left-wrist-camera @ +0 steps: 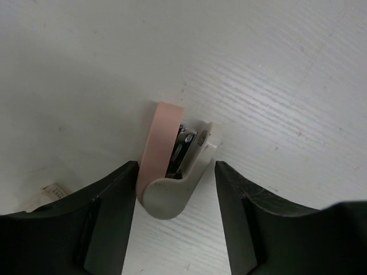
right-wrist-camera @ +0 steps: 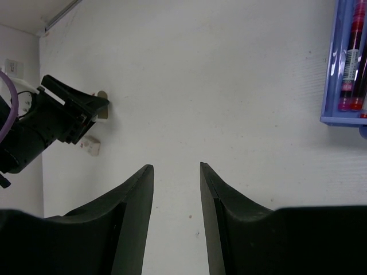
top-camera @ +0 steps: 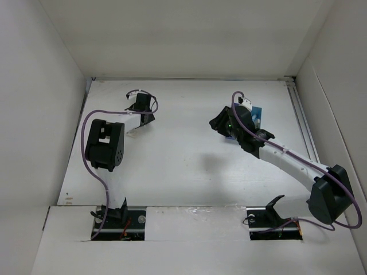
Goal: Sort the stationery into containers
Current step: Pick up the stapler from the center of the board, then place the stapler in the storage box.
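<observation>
In the left wrist view a small pink and whitish stapler (left-wrist-camera: 172,172) lies on the white table between my left gripper's (left-wrist-camera: 176,166) open fingers. The left finger (left-wrist-camera: 109,223) is almost against its pink side; the right finger is apart from it. A tiny whitish block (left-wrist-camera: 53,190) lies just left of the gripper. My right gripper (right-wrist-camera: 176,166) is open and empty over bare table. A blue tray (right-wrist-camera: 334,69) holding red pens (right-wrist-camera: 351,57) shows at the right edge of the right wrist view. In the top view the tray (top-camera: 257,114) is mostly hidden behind the right gripper (top-camera: 221,123).
The left gripper (top-camera: 147,116) works at the far left of the table, near the back wall. White walls enclose the table on three sides. Purple cables loop off both arms. The right wrist view shows the left gripper (right-wrist-camera: 69,112) and the whitish block (right-wrist-camera: 90,145).
</observation>
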